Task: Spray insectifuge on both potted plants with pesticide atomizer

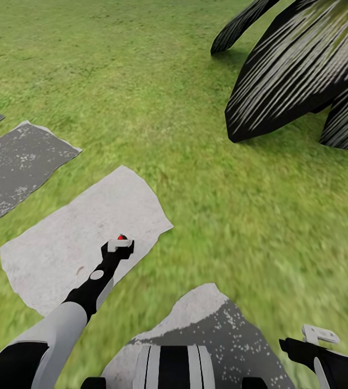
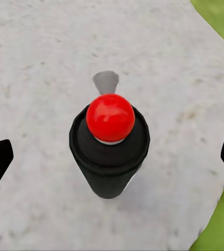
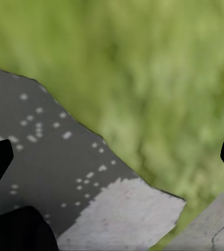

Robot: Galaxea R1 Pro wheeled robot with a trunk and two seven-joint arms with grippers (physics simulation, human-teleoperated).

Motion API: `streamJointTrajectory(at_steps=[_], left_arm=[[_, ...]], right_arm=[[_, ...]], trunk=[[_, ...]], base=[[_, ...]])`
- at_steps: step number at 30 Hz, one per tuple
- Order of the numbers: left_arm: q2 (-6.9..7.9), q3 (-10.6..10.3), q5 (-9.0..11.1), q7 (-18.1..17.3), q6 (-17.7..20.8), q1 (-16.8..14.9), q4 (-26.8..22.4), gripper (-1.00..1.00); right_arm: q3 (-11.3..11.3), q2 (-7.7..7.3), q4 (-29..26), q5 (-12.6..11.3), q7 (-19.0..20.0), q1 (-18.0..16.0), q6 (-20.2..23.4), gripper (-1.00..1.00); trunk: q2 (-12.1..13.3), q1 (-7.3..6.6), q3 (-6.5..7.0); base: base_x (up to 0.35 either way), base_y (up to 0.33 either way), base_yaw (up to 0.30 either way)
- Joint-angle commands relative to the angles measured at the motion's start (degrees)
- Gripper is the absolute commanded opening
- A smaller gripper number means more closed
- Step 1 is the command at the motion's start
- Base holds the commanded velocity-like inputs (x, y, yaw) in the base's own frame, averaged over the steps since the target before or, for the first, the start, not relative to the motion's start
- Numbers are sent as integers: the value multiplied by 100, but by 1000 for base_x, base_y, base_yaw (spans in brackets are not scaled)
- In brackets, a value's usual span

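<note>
Red-capped pesticide atomizer [image 2: 110, 151] upright on pale stepping stone [image 2: 44, 57], seen between spread left gripper [image 2: 112, 157] fingertips; right gripper [image 3: 112, 157] spread, empty.

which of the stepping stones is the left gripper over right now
The left gripper is over the pale light-grey stepping stone, with the red-capped atomizer between its fingers; the nearest other is part pale, part dark grey.
</note>
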Motion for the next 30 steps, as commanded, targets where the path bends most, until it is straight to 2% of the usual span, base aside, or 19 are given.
streamJointTrajectory(at_steps=[1,11,23,30], left_arm=[[1,-9,3,-1,-17,-5,5,100],[2,-9,3,-1,-19,-4,5,100],[1,-9,3,-1,-20,-1,5,100],[1,-9,3,-1,-20,-2,5,100]], right_arm=[[-3,-2,-7,8,11,-2,27,100],[-3,-3,-8,6,11,-2,27,100],[-3,-4,-10,6,11,-2,27,100],[-3,-4,-6,7,11,-2,27,100]], trunk=[[-1,-1,-9],[-1,-1,-20],[-1,-1,-21],[-1,-1,-21]], base=[[0,0,0],[133,0,0],[2,0,0],[-114,0,0]])
